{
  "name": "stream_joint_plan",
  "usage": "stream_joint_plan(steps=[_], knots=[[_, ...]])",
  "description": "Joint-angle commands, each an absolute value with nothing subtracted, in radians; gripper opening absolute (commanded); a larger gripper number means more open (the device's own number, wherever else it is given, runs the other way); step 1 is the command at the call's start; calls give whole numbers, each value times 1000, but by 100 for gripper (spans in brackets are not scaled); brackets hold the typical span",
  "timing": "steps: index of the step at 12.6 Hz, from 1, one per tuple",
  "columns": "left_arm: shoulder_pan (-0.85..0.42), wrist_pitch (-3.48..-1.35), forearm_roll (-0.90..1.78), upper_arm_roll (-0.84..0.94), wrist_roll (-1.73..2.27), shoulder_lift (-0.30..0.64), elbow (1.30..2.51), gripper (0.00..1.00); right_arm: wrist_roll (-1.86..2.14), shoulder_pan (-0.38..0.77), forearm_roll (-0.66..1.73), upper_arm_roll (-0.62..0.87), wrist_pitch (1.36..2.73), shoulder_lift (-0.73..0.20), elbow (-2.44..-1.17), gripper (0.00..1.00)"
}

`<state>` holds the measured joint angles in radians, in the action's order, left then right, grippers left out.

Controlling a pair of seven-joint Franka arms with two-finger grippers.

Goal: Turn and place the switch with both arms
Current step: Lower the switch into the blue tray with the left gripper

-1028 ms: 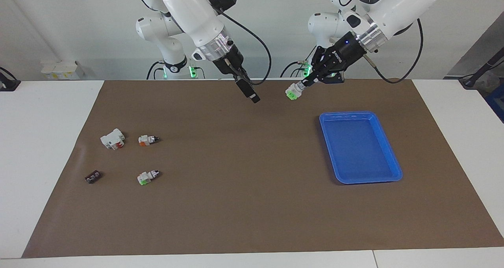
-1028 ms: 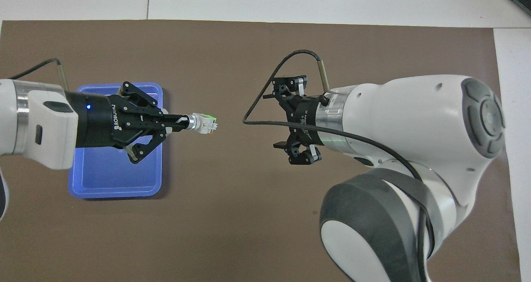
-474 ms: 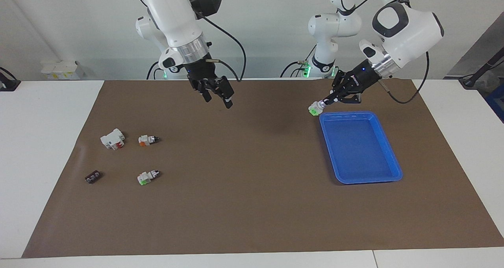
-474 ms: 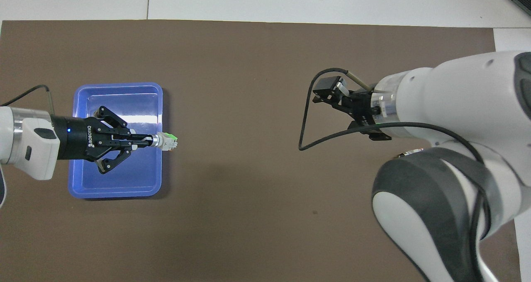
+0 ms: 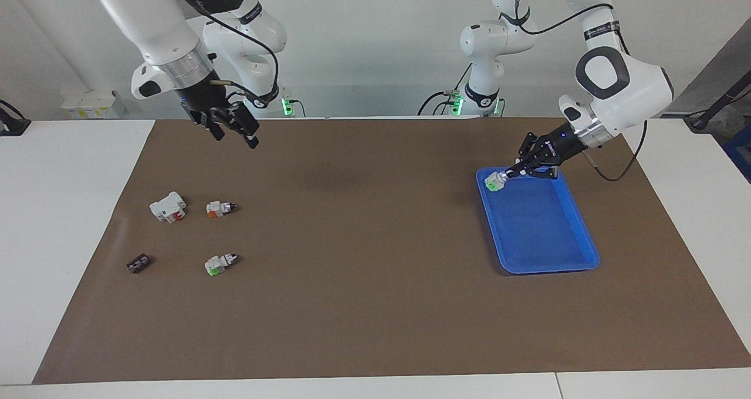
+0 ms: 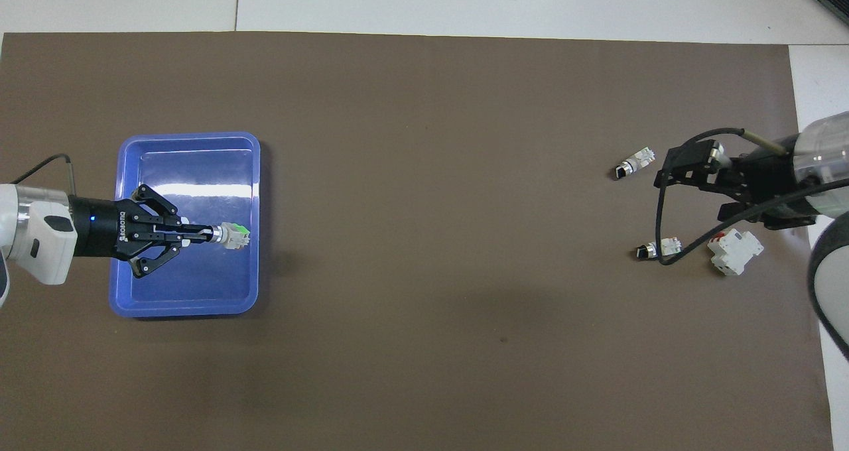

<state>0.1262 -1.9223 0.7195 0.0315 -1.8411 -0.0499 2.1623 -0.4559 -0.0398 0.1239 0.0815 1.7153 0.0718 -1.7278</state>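
My left gripper [image 5: 508, 175] is shut on the black-knob end of the white switch [image 5: 491, 182]. It holds the switch, green end outward, well above the blue tray [image 5: 578, 264], near the middle of the tray's inner long side. The switch does not touch the tray. In the overhead view the left gripper [image 6: 207, 235] and the switch [image 6: 235, 235] are inside the tray's [image 6: 186, 308] outline. My right gripper [image 5: 234, 136] is open and empty, raised over the mat at the right arm's end. In the overhead view it [image 6: 706, 189] is over the loose parts.
At the right arm's end lie a second green-ended switch [image 5: 220, 263] [image 6: 633, 164], an orange-ended switch [image 5: 220, 208] [image 6: 656, 248], a white block with red marks [image 5: 168, 206] [image 6: 734, 251] and a small dark piece [image 5: 138, 263]. A brown mat [image 5: 364, 281] covers the table.
My left gripper carried the switch from mid-air over the mat down over the tray. My right arm swung away to its own end of the table, still open.
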Motion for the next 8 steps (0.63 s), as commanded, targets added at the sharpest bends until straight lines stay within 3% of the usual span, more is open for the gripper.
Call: stream_joint_plan(steps=[1,3,8], knots=[[155,-1957,668,43,-1878,-43,2172,0,-329,-66,-23,97,1788,66,-1727,100],[149,-2000,564,43,-1878,-26,2168,0,-307,-75,-34,95,1784,37,-1669,100],[135,-2098,341,41,-1794,-23,2180,0,-305,-94,-29,97,1568,-12,-1517,100]])
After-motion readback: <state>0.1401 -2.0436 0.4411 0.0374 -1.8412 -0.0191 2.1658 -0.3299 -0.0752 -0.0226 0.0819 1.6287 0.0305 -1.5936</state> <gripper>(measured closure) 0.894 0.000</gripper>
